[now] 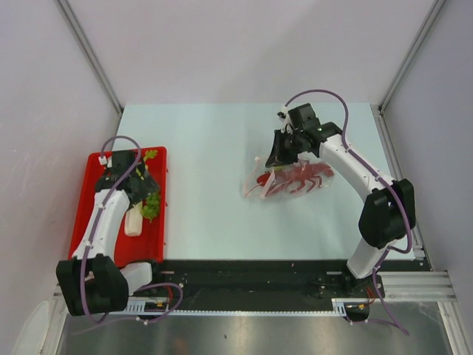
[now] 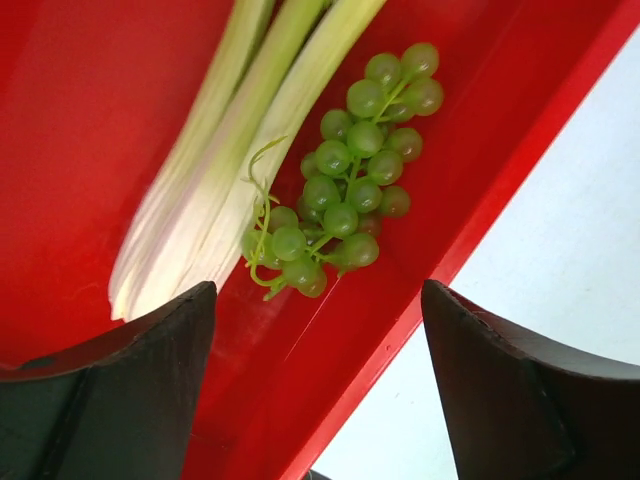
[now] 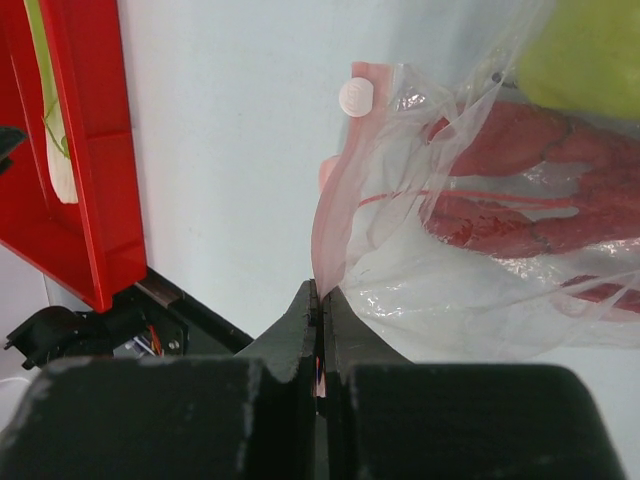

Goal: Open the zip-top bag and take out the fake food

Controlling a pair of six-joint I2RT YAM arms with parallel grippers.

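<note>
pale table (image 1: 214,148). at left edge of it, red tray (image 1: 81,211). right of middle, crumpled bag (image 3: 440,290), its pink mouth edge pinched in right claw (image 3: 322,300), closed fully on it. above tray, left claw (image 2: 318,300), spread wide, nothing held. inside bag, lobster (image 1: 299,180). in tray, stalk (image 2: 220,190) and beside it, touching, grapes (image 2: 350,190). inside bag too, next to lobster, pear (image 3: 590,60).

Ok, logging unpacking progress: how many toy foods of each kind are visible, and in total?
Green plastic grape bunch, in the red plastic tray: 1
Pale plastic stalk vegetable with green leaves, in the tray: 1
Red plastic lobster, inside the clear zip-top bag: 1
Yellow-green plastic pear, beside the lobster: 1
Total: 4
</note>
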